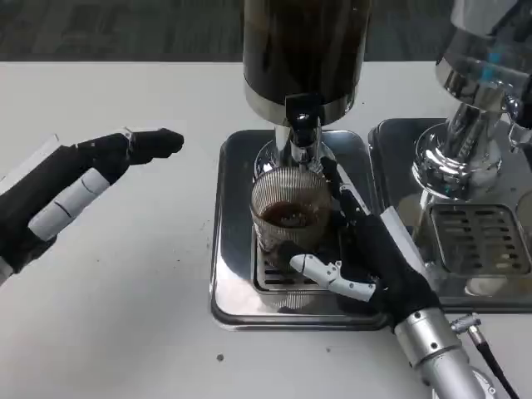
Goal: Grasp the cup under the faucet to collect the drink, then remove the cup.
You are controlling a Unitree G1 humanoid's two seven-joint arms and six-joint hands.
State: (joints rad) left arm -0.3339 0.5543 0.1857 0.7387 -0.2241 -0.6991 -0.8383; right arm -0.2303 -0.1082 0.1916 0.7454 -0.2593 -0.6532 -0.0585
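The ribbed glass cup (pixel 291 218) is standing upright on the drip tray (pixel 237 287) directly under the faucet (pixel 302 133), with the right hand (pixel 366 258) wrapping its fingers around its right and near sides, while the left hand (pixel 75 195) is waiting, fingers extended together, well apart at left.

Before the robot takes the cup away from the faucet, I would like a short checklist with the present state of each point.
1. Right hand holds the cup: ok, fingers wrap its side.
2. Drink in the cup: ok, dark liquid in the lower part.
3. Faucet stopped: cannot tell.
4. Cup upright on the drip tray: ok.
5. Left hand away from the path: ok, open over the table.
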